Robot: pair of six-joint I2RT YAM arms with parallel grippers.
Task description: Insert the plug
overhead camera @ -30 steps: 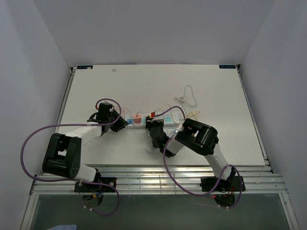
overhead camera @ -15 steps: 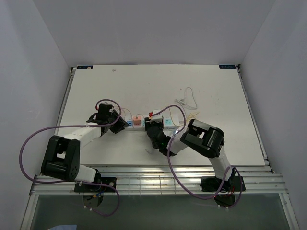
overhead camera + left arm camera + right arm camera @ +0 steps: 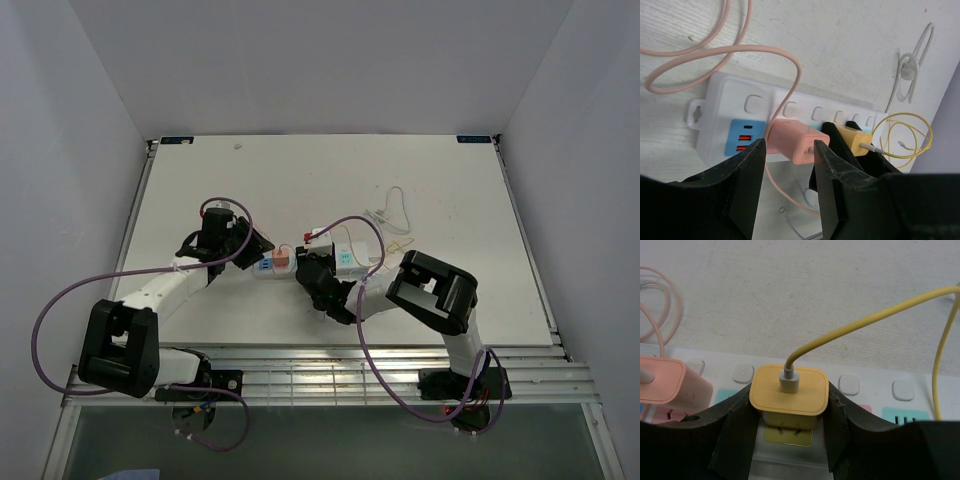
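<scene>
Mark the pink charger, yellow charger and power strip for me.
pink charger [image 3: 795, 142], left wrist view, middle of its pink body.
yellow charger [image 3: 767, 395], right wrist view, top face beside the cable connector.
power strip [image 3: 715, 127], left wrist view, bare white casing near the USB end.

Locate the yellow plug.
Right wrist view, centre: the yellow plug is held by the right gripper over the power strip, just right of the pink plug.
</scene>
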